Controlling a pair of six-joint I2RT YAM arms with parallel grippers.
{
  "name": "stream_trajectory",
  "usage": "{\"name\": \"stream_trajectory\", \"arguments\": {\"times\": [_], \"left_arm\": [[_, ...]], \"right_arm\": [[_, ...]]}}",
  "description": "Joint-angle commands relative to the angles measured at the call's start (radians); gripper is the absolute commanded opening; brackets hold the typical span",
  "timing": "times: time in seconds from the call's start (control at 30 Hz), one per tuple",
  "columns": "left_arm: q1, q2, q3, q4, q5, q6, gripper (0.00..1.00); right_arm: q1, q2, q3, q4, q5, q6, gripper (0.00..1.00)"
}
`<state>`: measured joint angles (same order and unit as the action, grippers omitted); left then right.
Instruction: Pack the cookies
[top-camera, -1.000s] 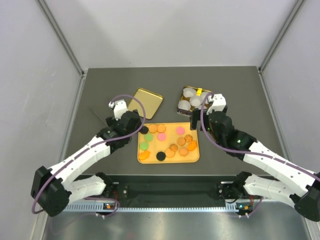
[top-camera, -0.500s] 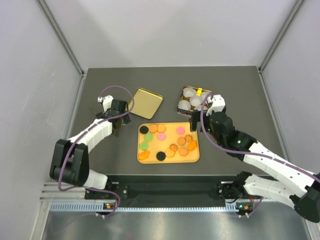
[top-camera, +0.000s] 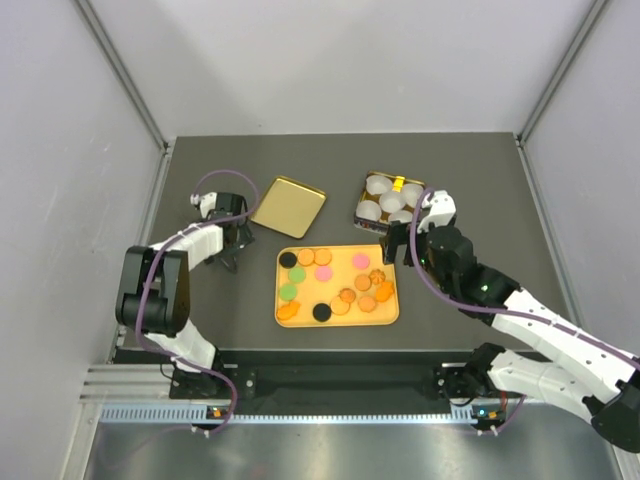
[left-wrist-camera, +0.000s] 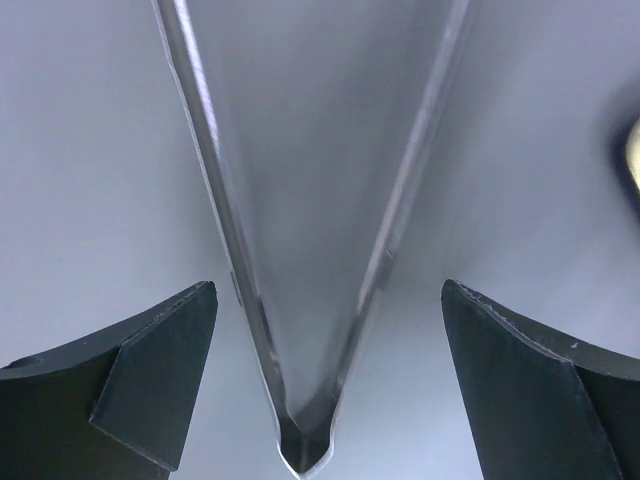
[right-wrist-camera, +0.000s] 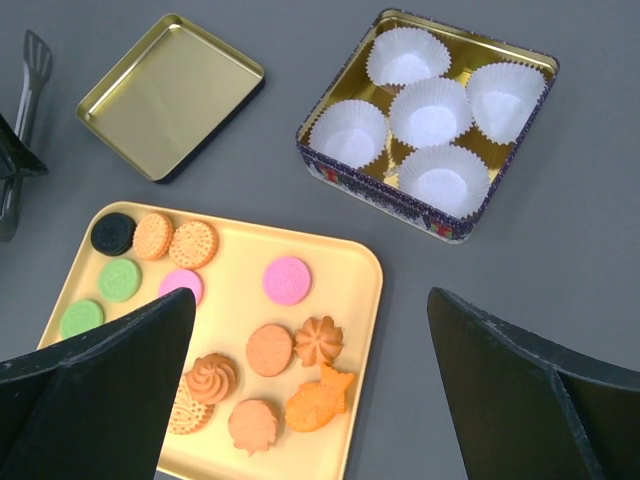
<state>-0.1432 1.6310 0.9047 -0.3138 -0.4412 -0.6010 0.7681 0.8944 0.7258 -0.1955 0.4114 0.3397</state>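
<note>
Cookies (right-wrist-camera: 287, 279) lie on yellow tray (right-wrist-camera: 230, 295) — tin (right-wrist-camera: 385, 195) at 1 o'clock; left gripper (left-wrist-camera: 330, 320), right gripper (right-wrist-camera: 310, 300) both apart.

A dark grey desk (top-camera: 470, 170) sits inside a pale grey enclosure. A plain back wall (top-camera: 340, 60) meets a left wall (top-camera: 60, 200) and a right wall (top-camera: 590, 200) along slanting metal posts (top-camera: 120, 70). A slotted metal rail (top-camera: 340, 412) runs along the desk's near edge. The light is soft and even, with faint shadows.
</note>
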Motion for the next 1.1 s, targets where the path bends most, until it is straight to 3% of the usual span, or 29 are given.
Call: {"name": "stream_trajectory", "arguments": {"times": [0.0, 0.3, 0.67, 1.07], "left_arm": [[0.039, 0.029, 0.054, 0.029, 0.012, 0.015, 0.99], [0.073, 0.116, 0.117, 0.012, 0.001, 0.053, 0.96], [0.080, 0.125, 0.111, 0.001, -0.021, 0.044, 0.88], [0.100, 0.128, 0.111, -0.005, -0.039, 0.056, 0.87]], "right_arm": [[-0.013, -0.031, -0.006, 0.036, -0.008, -0.015, 1.00], [-0.016, -0.040, -0.009, 0.036, -0.003, -0.016, 1.00], [-0.021, -0.034, -0.017, 0.037, 0.017, -0.016, 1.00], [-0.023, -0.029, -0.022, 0.041, 0.007, -0.011, 1.00]]}}
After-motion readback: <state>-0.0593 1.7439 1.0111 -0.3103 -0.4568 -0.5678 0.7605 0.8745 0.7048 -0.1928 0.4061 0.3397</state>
